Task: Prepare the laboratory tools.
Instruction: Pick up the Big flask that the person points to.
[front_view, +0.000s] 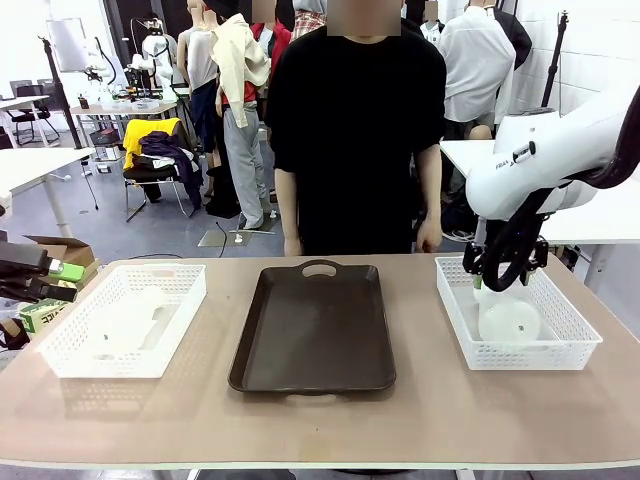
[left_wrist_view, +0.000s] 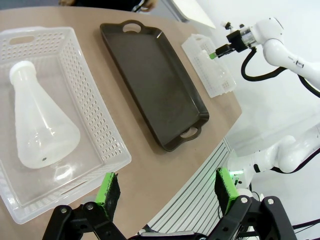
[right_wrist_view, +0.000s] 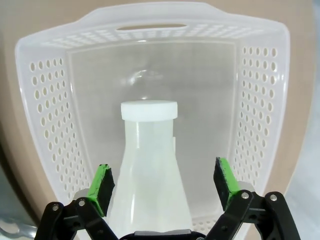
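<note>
Two frosted-white conical flasks lie on their sides, one in each white mesh basket. The left flask (left_wrist_view: 40, 130) (front_view: 130, 325) rests in the left basket (left_wrist_view: 95, 110) (front_view: 60, 350). My left gripper (left_wrist_view: 167, 192) (front_view: 60, 280) hangs open, off that basket's left side and apart from the flask. The right flask (right_wrist_view: 150, 165) (front_view: 508, 320) lies in the right basket (right_wrist_view: 50, 125) (front_view: 580, 335), its white cap pointing to the far side. Just above this flask, my right gripper (right_wrist_view: 162, 187) (front_view: 505, 275) is open, with a green pad on either side of the body and neither touching it.
A dark brown tray (front_view: 312, 330) (left_wrist_view: 155, 85) with handles lies empty between the two baskets. A person in black stands at the table's far edge, hands down at the sides. Cardboard boxes (front_view: 50, 255) sit off the table's left end.
</note>
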